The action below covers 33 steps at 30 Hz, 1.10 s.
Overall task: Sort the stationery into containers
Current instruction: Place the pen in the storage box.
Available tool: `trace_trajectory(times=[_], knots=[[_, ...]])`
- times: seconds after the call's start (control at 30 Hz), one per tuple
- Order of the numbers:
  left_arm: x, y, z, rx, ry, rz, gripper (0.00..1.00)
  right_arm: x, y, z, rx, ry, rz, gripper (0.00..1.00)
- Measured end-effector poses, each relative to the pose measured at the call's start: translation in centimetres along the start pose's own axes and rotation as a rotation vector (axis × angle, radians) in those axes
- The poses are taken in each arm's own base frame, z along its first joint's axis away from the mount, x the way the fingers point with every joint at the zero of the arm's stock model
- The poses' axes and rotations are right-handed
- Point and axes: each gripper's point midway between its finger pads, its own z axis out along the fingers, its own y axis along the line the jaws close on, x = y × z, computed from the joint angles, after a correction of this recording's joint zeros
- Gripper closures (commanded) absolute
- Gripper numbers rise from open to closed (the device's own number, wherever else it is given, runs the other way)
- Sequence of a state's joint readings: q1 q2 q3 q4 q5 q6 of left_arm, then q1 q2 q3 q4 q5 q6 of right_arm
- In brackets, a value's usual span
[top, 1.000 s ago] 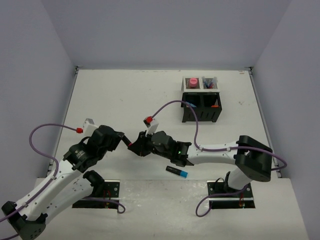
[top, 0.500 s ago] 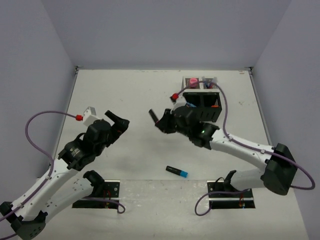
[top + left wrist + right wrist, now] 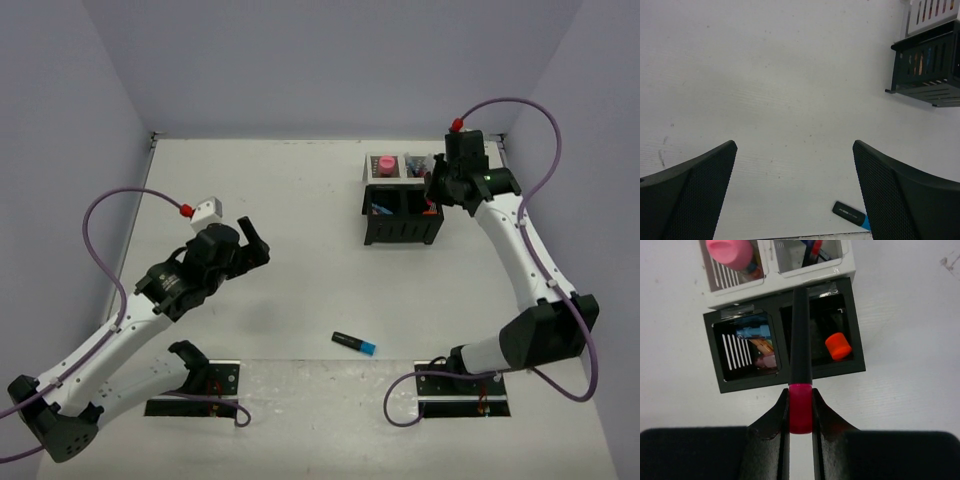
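Top external: right fingers (image 3: 773, 422) moved pen (image 3: 801, 340) over organizer (image 3: 400, 234).

No lettering to read anywhere; the black mesh organizer (image 3: 750, 382) shows none; the blue-tipped highlighter (image 3: 354, 344) is too small to tell.

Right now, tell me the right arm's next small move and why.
Probably shift slightly right and lower the marker into the organizer's dark compartment holding the orange cap, then let go. The right gripper is shut on the marker, which hangs near the divider between the two dark compartments.
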State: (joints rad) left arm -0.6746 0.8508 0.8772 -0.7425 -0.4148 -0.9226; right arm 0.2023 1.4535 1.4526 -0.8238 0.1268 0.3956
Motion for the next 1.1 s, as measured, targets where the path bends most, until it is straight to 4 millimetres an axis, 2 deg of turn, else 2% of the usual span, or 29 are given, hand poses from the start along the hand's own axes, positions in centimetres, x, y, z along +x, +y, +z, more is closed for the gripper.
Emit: trace_trajectory(times=[0.17,0.33,0.43,0.5,0.57,0.67,0.77,0.97,1.1], knots=[[0.0,0.0,-0.7,0.034,-0.007,0.008,0.0,3.3,-0.5,2.7,0.026,0.175,-0.062,1.0],[0.9,0.6,-0.6,0.043,0.014,0.017,0.0,4.7,-0.2,4.3,0.014,0.267,-0.103,0.99],[1.7,0.9,-0.3,0.034,0.035,0.025,0.0,4.6,-0.1,4.7,0.003,0.274,-0.114,0.84],[2.0,1.1,-0.2,0.031,0.043,0.029,0.0,4.6,-0.2,4.7,0.004,0.275,-0.118,0.75],[2.2,1.0,-0.1,0.034,0.049,0.029,0.0,4.5,-0.2,4.7,0.005,0.277,-0.122,0.56],[2.6,0.5,0.1,0.064,0.063,0.033,0.0,4.5,-0.3,4.4,0.009,0.287,-0.132,0.37],[3.5,0.0,0.4,0.101,0.097,0.048,0.0,4.0,-0.3,4.1,0.012,0.285,-0.139,0.3],[6.2,-1.2,1.5,0.172,0.194,0.077,0.0,2.5,-0.2,3.2,0.022,0.248,-0.143,0.28],[8.8,-2.6,1.9,0.212,0.269,0.128,0.0,1.8,-0.1,1.2,0.005,0.201,-0.137,0.28]])
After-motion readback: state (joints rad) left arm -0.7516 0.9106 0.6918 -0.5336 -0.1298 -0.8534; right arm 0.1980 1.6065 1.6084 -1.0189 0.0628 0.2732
